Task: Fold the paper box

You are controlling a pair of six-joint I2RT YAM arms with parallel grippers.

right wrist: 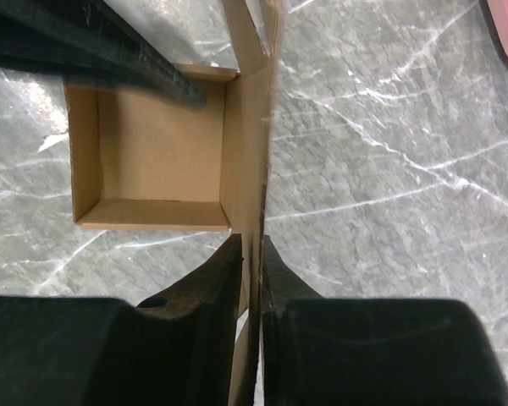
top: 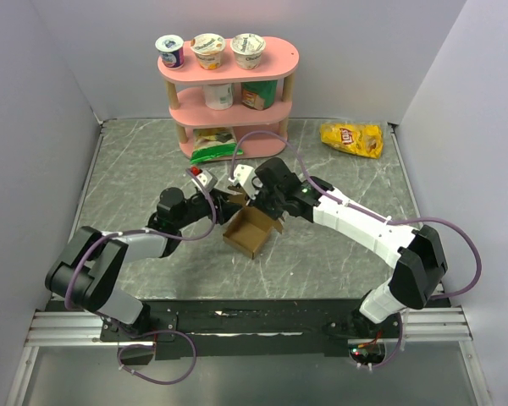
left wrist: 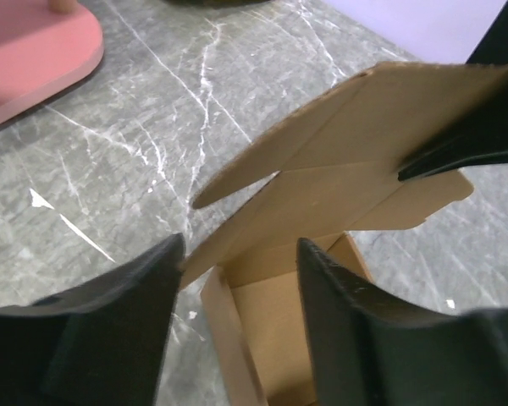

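Where the paper box point(top: 252, 230) sat near the table's point(top: 339, 262) centre, its tray was formed and open-topped, with one flap raised. Right gripper point(right wrist: 252, 247) pinched that flap's edge. Left gripper point(left wrist: 237, 254) stood spread, fingers either side of the flap. Pink shelf point(top: 229, 110) at far edge; Lay's chip bag point(top: 352, 139) near far right corner.

Paper box point(right wrist: 152, 152): plain brown cardboard, matt, faintly fibrous.
Counter point(right wrist: 389, 127): grey marble-look surface, white veining, smooth, slight sheen.
Right hand point(right wrist: 252, 247): black, matt, plastic-looking.
Shelf point(top: 229, 63): pink, matt.
Chip bag point(top: 351, 139): glossy yellow film.
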